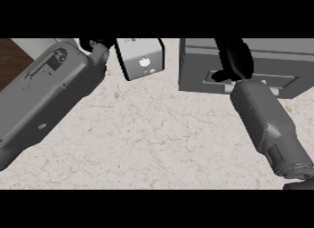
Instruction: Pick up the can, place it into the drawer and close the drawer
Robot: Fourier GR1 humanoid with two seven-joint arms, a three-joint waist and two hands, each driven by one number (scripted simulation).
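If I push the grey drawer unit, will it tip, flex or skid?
Boxy and broad-based, the drawer unit probably won't tip. It looks rigid, so little flex. The right hand sits left of its front's middle, so it might twist.

We see two grey arms with smooth, hard shells. The left forearm [44, 93] is wide, with a dark panel [53, 63] on it. The right forearm [267, 124] looks thinner. The left hand [97, 43] and right hand [235, 58] are black.
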